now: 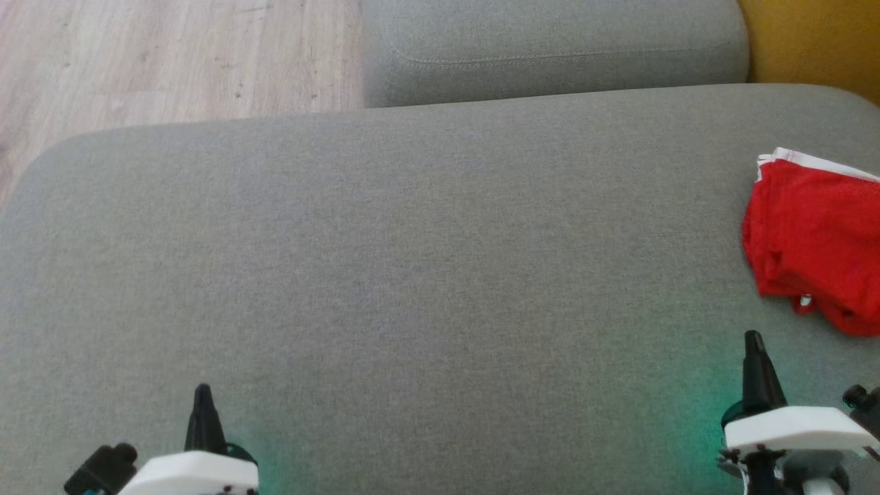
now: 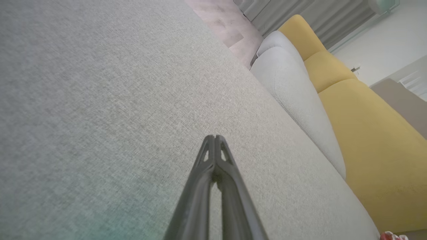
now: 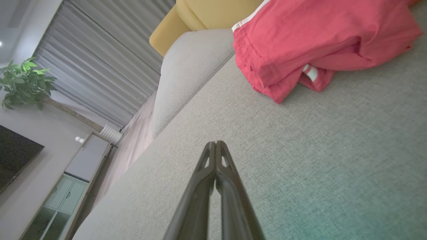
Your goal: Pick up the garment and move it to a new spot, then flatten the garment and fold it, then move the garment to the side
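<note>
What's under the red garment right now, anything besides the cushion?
The red garment lies bunched directly on the grey seat cushion; its own white-striped fold peeks from under its near edge. Anything beneath the folds is covered.

The garment [image 1: 818, 240] is cut off by the head view's right edge and by the right wrist view's top edge.

The sofa seat [image 1: 440, 240] is grey woven cloth, matt and slightly rough. The garment [image 1: 818, 234] is thin red cloth, matt and creased; the floor [image 1: 172, 55] is pale grained wood, and the right gripper [image 3: 216, 143] looks like dark matt plastic.
</note>
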{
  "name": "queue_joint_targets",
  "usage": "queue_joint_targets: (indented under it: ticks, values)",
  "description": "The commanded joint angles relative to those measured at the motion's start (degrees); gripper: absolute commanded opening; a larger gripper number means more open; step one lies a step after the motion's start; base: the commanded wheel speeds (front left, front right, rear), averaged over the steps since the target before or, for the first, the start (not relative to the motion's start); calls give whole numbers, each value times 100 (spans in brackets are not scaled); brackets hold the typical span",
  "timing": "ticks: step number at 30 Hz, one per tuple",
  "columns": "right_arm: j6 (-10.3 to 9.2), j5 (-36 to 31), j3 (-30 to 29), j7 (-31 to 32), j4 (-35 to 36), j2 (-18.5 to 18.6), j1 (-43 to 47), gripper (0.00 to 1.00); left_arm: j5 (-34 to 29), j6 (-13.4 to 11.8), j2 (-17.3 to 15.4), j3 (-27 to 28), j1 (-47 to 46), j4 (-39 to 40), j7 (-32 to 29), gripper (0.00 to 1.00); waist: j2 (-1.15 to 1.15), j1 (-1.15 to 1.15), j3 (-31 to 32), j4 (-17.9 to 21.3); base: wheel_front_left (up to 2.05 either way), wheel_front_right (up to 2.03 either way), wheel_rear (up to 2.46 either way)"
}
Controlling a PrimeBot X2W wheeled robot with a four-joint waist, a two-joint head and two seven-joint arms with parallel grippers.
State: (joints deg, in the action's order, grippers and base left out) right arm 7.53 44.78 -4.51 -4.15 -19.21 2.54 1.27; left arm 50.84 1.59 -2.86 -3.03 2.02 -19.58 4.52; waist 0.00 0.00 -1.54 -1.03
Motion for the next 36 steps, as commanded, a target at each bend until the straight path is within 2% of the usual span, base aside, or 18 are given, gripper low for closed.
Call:
queue_joint_targets:
  ticks: [1,36]
  values:
    - [-2,183,19,43,217,19,-315,0,149,43,-32,185,-313,210,-41,0,0,0,3,2,0,0,0]
    - [-3,2675,-102,602,382,27,-551,0,2344,342,-31,586,-590,398,-605,0,0,0,76,57,0,0,0]
